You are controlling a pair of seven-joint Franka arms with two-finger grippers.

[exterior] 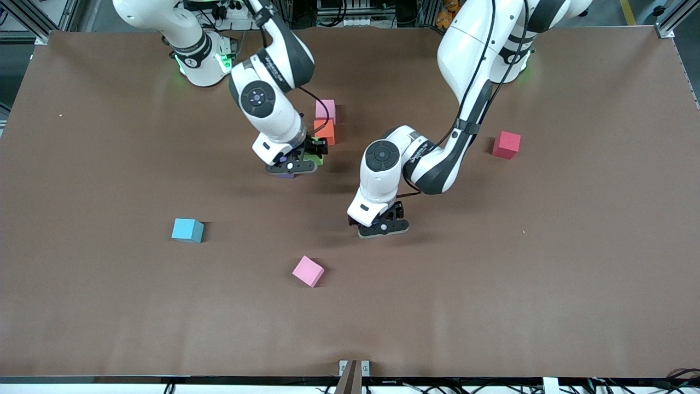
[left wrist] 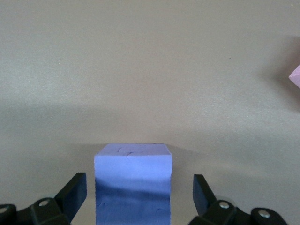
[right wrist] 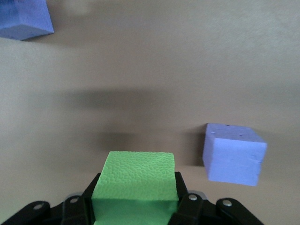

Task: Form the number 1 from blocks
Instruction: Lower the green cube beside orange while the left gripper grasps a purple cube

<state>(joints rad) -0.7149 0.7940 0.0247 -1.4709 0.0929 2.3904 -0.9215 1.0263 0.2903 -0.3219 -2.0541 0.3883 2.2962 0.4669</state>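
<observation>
Front view: a matte pink foam cube (exterior: 325, 109) and an orange one (exterior: 325, 131) already line up as the start of the 1, with the right gripper (exterior: 298, 162) lowering beside them. Another pink cube (exterior: 308, 271), a blue cube (exterior: 187, 230) and a red cube (exterior: 506, 145) lie well apart.

Left wrist view: the left gripper (left wrist: 139, 191), jaws wide, straddles a purple cube (left wrist: 133, 183) without gripping.

Right wrist view: the right gripper clamps a green cube (right wrist: 134, 185); a 2nd purple cube (right wrist: 234, 153) sits near. Roughly 3 placements remain. No writing is legible.

Brown matte table (exterior: 574, 284); aluminium frame (exterior: 33, 16), cables at edges.
</observation>
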